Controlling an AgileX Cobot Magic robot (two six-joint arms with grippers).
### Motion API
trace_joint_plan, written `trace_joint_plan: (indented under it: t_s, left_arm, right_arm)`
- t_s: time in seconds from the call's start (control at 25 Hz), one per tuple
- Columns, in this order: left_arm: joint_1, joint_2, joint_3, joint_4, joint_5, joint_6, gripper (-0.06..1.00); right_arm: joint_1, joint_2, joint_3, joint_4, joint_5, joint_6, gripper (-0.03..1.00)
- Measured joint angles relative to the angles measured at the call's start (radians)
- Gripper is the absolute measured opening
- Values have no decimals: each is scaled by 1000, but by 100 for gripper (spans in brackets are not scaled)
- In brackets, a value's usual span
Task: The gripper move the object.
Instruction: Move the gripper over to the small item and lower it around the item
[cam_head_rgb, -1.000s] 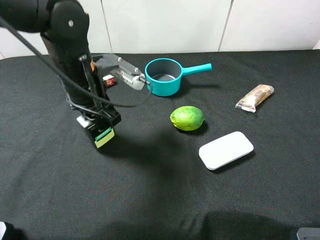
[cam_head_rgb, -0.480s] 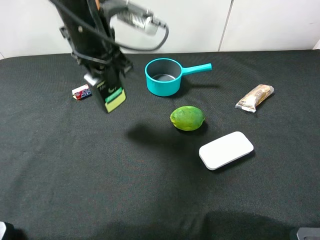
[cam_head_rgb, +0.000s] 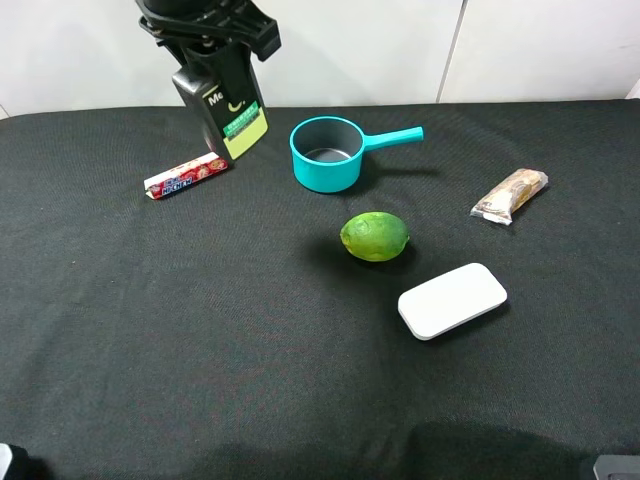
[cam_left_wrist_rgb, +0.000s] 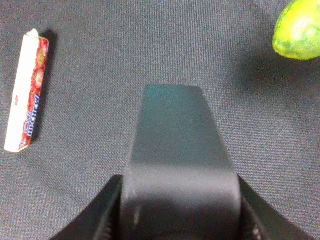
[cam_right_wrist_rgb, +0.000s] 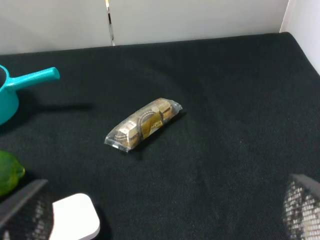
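**Desk:** What fills the picture?

**Photographer:** A table under black cloth (cam_head_rgb: 200, 330), backed by a white panelled wall. At its rear left, the black left gripper (cam_head_rgb: 213, 42) reaches down from the top of the overhead view. Its jaws are clamped on the upper part of a dark square pump bottle (cam_head_rgb: 224, 108), one on each side.

**Desk:** Where is the bottle exactly?

**Photographer:** It is held off the cloth, slightly tilted, with its light green label at the lower end. It is left of the teal saucepan (cam_head_rgb: 326, 155) and behind the red candy stick pack (cam_head_rgb: 185, 175). The left wrist camera looks down the bottle's dark side (cam_left_wrist_rgb: 177, 160) to bare cloth beyond its end. The candy pack (cam_left_wrist_rgb: 27, 112) lies to one side of it and the lime (cam_left_wrist_rgb: 299, 30) well off to the other.

**Desk:** And the other arm?

**Photographer:** The right gripper (cam_right_wrist_rgb: 160, 220) shows only as blurred fingers (cam_right_wrist_rgb: 302, 207) at the two lower corners of its own camera's view. They are spread wide with nothing between them.

**Desk:** The rest, in order of size?

**Photographer:** The saucepan stands empty, its handle pointing right. A white rounded case (cam_head_rgb: 452, 300) lies flat at front right. The lime (cam_head_rgb: 374, 237) sits between pan and case, touching neither. A clear-wrapped snack bar (cam_head_rgb: 510, 195) lies well to the right.
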Motion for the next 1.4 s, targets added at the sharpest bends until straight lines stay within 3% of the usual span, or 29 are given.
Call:
trace_joint_plan:
  t_s: [0.92,1.4]
  left_arm:
    - [151,0,-2,4,4,-1,41]
    - [329,0,-2,8,4,-2,41]
  right_arm:
    - [0,0,0,10,0,0,69]
    - [0,0,0,10,0,0,69]
